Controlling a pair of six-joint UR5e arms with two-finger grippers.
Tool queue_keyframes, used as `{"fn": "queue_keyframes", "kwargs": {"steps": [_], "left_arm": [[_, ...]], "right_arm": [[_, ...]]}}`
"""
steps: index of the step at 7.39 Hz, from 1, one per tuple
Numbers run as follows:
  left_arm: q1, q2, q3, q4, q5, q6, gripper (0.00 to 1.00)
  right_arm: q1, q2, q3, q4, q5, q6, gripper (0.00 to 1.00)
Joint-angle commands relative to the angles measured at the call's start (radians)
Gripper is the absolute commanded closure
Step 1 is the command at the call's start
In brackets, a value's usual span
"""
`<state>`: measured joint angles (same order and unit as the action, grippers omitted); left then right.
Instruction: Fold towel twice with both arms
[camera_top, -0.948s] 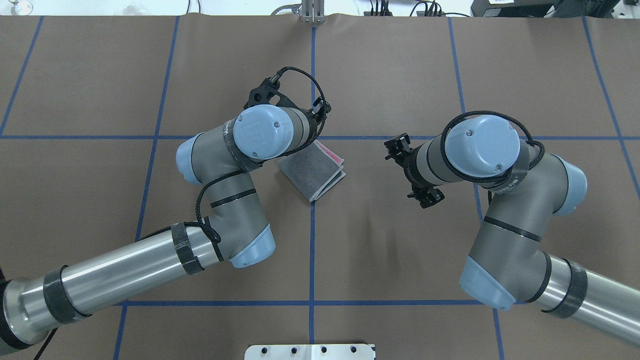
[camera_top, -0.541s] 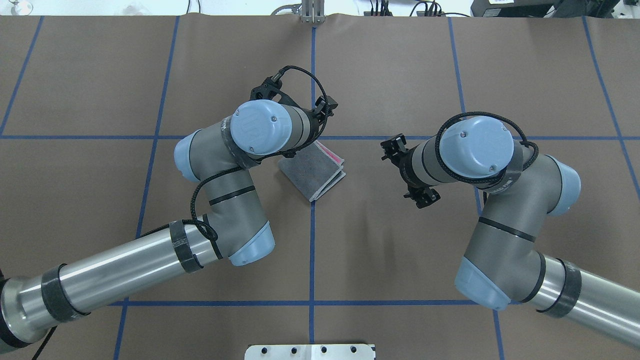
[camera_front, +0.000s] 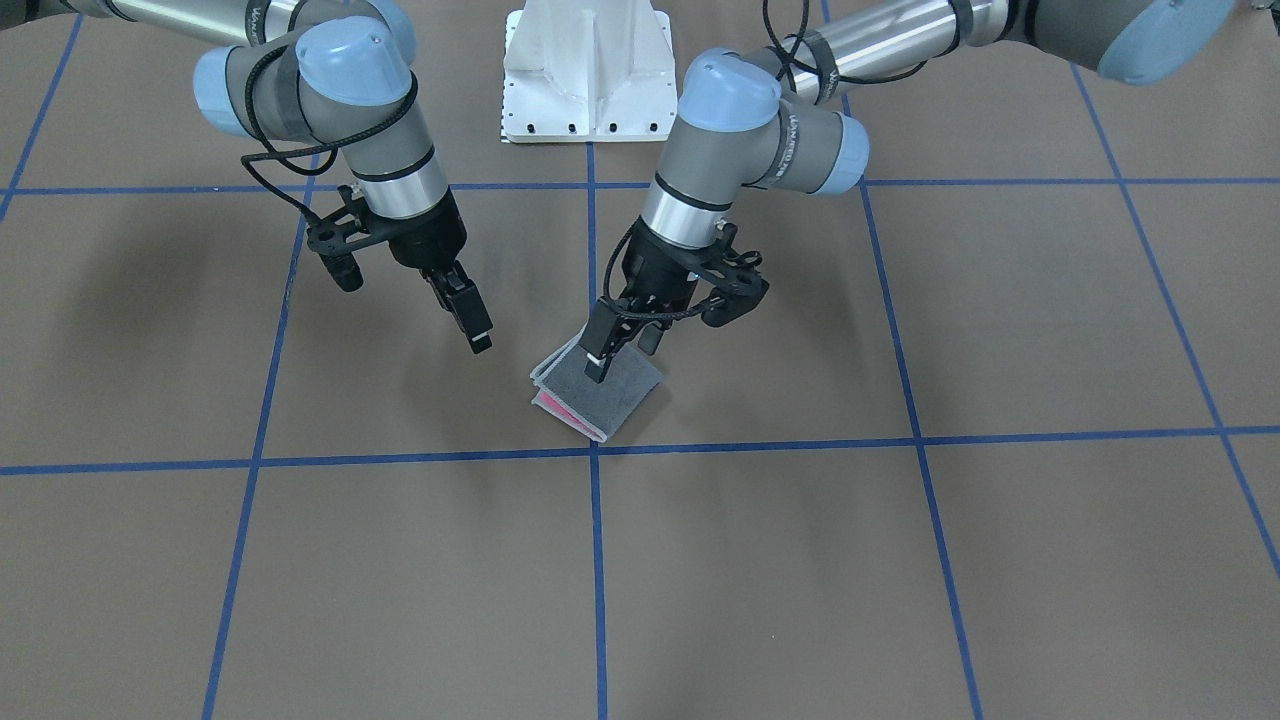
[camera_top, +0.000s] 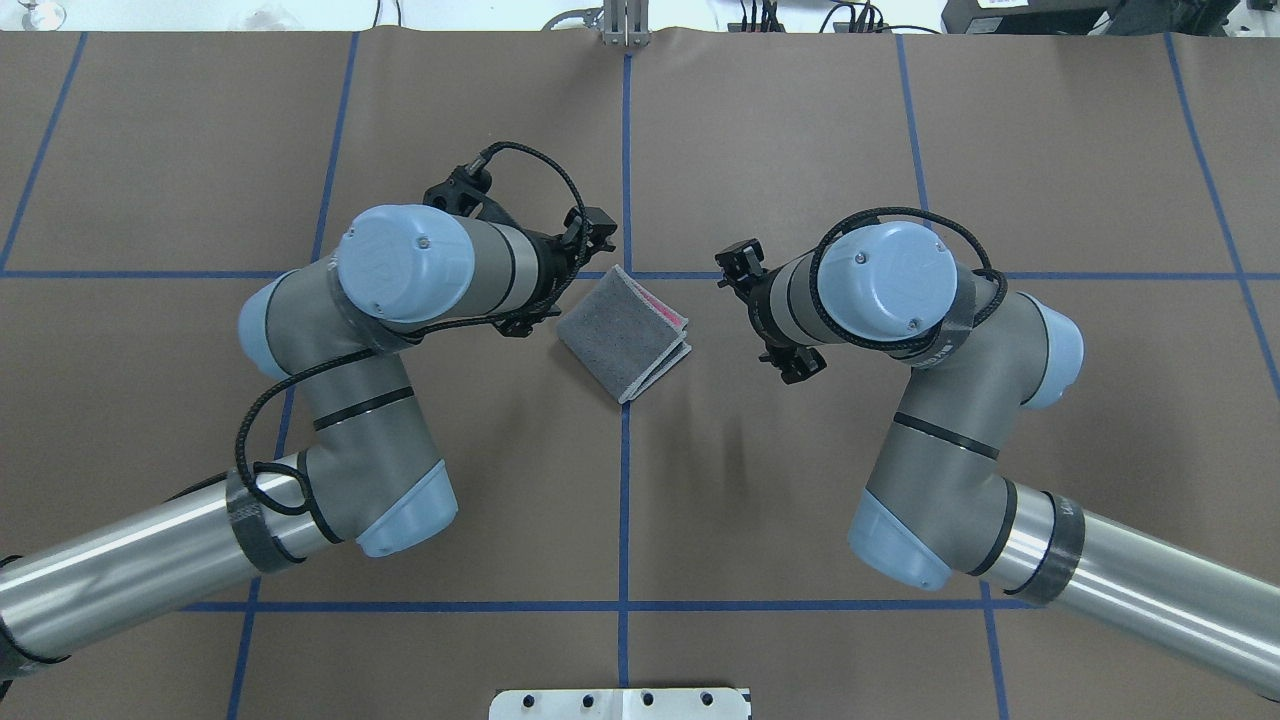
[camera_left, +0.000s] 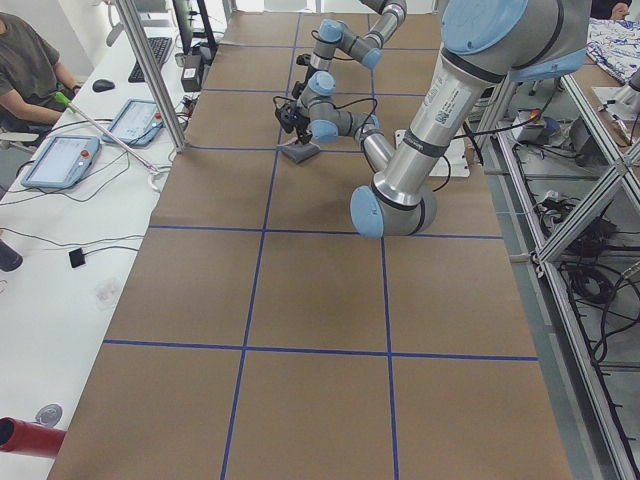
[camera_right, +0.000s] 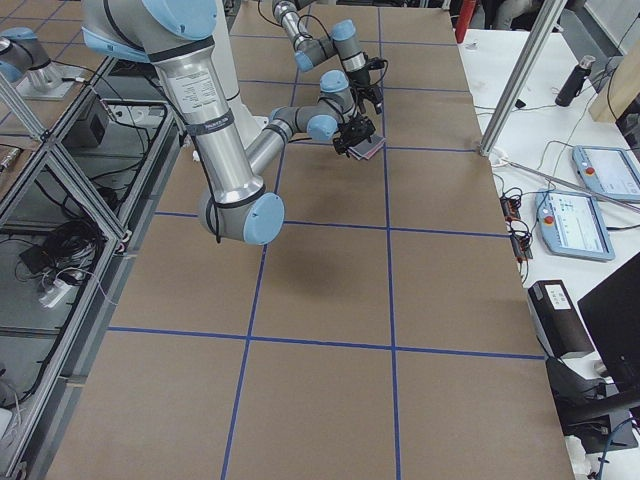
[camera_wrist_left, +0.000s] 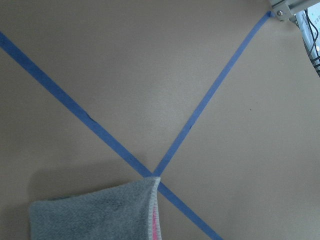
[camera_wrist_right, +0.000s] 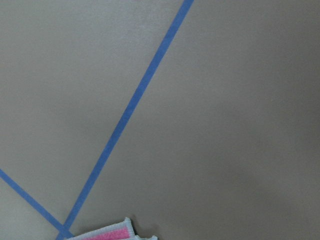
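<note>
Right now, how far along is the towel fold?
Done: the towel lies as a compact layered stack, grey face up, pink at one edge, so both folds look made. In hand: nothing; the left gripper is open by its edge, and the right gripper hangs clear to the side. Left: probably only pulling both grippers back.

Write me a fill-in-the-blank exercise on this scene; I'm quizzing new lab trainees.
The folded towel lies with its dark ___ face up. Between its layers at one edge shows a strip of ___. The pincer closest to the towel belongs to the robot's ___ arm, while the right pincer hangs apart from it, over bare table. The tape lines on the table are ___.
Missing words: grey, pink, left, blue.
</note>
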<state>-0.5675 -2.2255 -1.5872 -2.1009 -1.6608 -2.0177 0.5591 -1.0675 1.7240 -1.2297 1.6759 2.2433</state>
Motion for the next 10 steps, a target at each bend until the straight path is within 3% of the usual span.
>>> {"fn": "queue_keyframes", "kwargs": {"steps": [1,2,4,6,10], "left_arm": [[-0.053,0.073,-0.062,-0.001,-0.091,0.002,0.01],[-0.064,0.107,-0.094,-0.001,-0.103,0.005,0.01],[-0.064,0.11,-0.102,0.001,-0.103,0.005,0.01],[-0.064,0.11,-0.102,0.001,-0.103,0.005,0.01],[-0.071,0.109,-0.1,0.001,-0.103,0.005,0.01]], "right_arm": [[0.008,0.026,-0.136,0.218,-0.037,-0.033,0.02],[0.008,0.068,-0.174,0.229,-0.038,-0.144,0.05],[0.008,0.147,-0.275,0.237,-0.038,-0.327,0.23],[0.008,0.149,-0.378,0.439,-0.039,-0.35,0.34],[0.004,0.121,-0.391,0.466,-0.004,-0.343,0.43]]}}
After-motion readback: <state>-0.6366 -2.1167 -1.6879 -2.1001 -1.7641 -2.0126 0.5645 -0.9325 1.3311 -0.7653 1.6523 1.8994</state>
